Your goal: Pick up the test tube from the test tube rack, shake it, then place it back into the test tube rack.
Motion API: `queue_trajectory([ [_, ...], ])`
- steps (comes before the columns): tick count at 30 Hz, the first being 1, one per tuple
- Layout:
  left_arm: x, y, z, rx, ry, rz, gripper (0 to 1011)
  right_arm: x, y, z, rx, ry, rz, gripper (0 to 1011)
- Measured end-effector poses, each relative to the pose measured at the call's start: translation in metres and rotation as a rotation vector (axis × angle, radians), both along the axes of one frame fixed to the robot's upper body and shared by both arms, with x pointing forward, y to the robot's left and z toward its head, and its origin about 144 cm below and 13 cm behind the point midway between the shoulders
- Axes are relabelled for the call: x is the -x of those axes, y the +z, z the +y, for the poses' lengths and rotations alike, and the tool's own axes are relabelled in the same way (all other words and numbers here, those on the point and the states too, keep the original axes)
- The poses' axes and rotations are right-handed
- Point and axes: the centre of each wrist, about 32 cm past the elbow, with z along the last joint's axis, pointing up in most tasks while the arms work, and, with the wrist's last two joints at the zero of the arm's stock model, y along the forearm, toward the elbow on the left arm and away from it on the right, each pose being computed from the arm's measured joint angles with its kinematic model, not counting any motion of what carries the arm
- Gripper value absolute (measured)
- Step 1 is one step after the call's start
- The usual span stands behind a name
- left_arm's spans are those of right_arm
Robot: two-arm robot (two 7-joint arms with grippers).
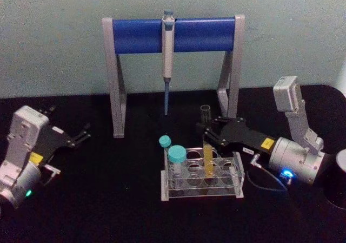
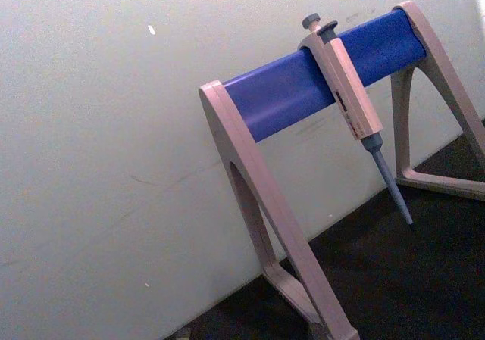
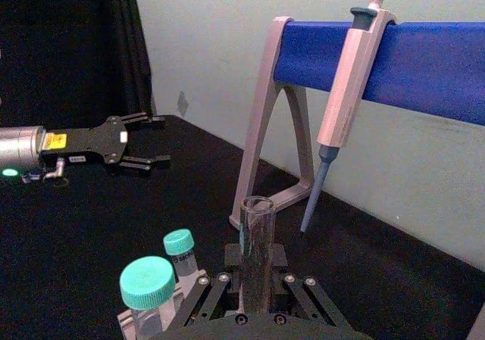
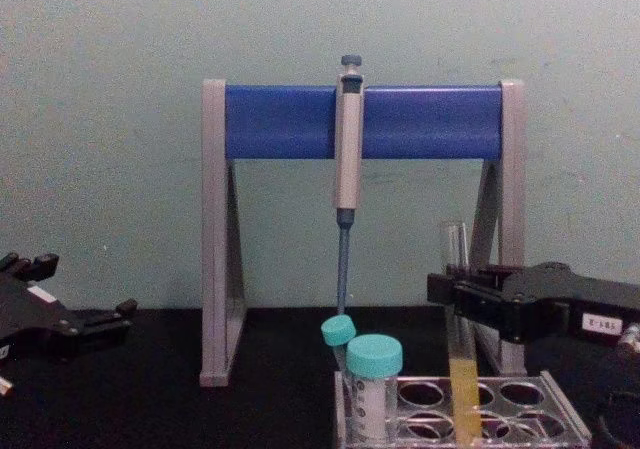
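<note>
Head view: the test tube (image 1: 207, 148) is seen standing in the test tube rack (image 1: 235, 181), clasped high up by the right gripper (image 1: 208, 134). The left gripper (image 1: 81, 135) is parked well apart, fingers spread wide.

Right wrist view: the glass is pinched between both fingers (image 3: 279, 268).

Chest view: the tube's foot is judged seated in its hole. Whether the shaking is done cannot be told, and the rack's base is cut off.

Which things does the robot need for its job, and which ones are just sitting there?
For the job:
test tube with yellow liquid, standing in the rack
test tube rack
right gripper, shut on the tube

Just there:
pipette, hanging on the pipette stand
teal-capped tubes, two, in the rack
left gripper, open, parked at the left
</note>
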Motion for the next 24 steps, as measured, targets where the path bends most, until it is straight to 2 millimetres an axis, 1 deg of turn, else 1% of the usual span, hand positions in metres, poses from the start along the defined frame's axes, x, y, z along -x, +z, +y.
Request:
queue_trajectory([
  [24,0.0000,0.0000,0.0000,0.000,0.000,0.000,1001,0.0006,0.0006,0.0003,0.010,0.001,-0.005,232],
])
